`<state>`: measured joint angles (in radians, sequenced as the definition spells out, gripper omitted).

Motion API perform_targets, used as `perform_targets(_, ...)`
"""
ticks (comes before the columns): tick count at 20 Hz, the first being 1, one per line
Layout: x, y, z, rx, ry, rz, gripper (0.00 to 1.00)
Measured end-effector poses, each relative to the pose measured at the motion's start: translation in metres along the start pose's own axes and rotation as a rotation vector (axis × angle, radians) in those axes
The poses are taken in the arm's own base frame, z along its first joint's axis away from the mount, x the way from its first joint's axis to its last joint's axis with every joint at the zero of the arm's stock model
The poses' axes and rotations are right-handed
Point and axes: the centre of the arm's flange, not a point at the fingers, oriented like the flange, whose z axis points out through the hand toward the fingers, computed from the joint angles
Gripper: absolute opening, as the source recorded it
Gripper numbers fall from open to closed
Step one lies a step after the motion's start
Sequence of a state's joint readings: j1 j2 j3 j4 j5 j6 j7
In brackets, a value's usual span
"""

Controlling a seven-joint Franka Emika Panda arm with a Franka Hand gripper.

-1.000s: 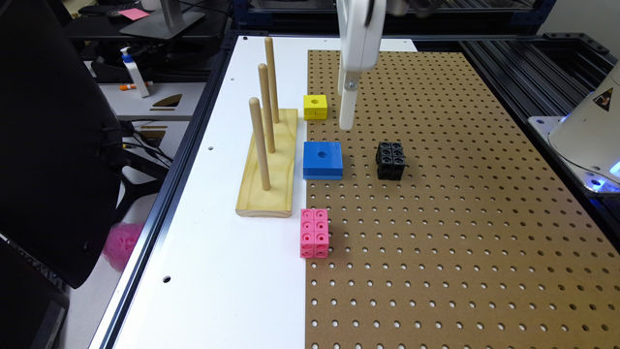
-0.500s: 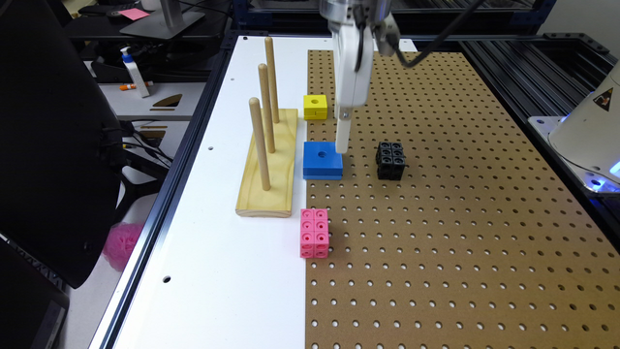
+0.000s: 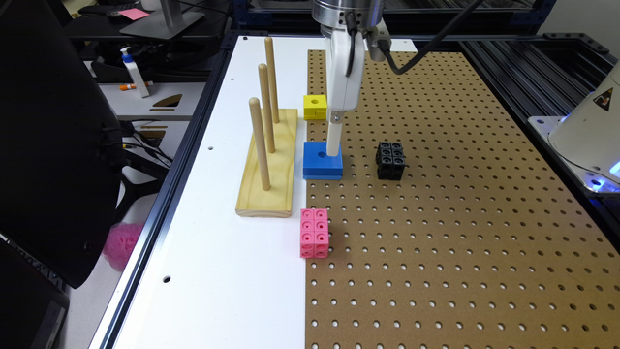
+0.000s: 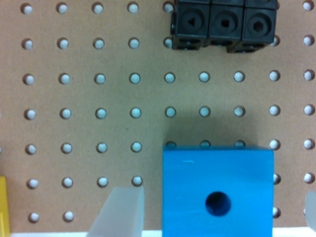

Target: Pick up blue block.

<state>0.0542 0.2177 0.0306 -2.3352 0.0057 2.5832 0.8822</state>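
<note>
Blue block on pegboard, gripper straddling it

Blue block (image 3: 322,160): flat on the pegboard surface (image 3: 460,218) at its edge, round hole on top, just beside the wooden peg stand (image 3: 269,162) on the exterior view's left.
Yellow cube (image 3: 315,106): behind the block.
Pink cube stack (image 3: 314,232): nearer the camera.
Gripper (image 4: 212,207): lowered over the block, fingers (image 4: 121,212) apart, one each side, not clamped.
Black cube cluster (image 3: 390,160): toward the exterior view's right, apart.
</note>
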Motion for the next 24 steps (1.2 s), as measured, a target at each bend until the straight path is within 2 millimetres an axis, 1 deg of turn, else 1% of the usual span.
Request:
perform_targets(3,0.002,-0.003,0.002,0.001,0.0,0.0,1.0)
perform_targets(5,0.003,-0.003,0.008,-0.004,-0.004,0.0,1.0)
perform_targets(7,0.002,-0.003,0.022,-0.006,-0.007,0.0,1.0)
perform_targets(10,0.003,-0.003,0.05,-0.002,-0.006,0.001,1.0)
perform_targets(12,0.004,-0.005,0.06,0.0,-0.005,0.001,1.0)
perform_targets(15,0.007,-0.009,0.06,0.003,-0.003,0.001,1.0)
perform_targets(24,0.007,-0.009,0.061,0.002,-0.004,0.001,1.0)
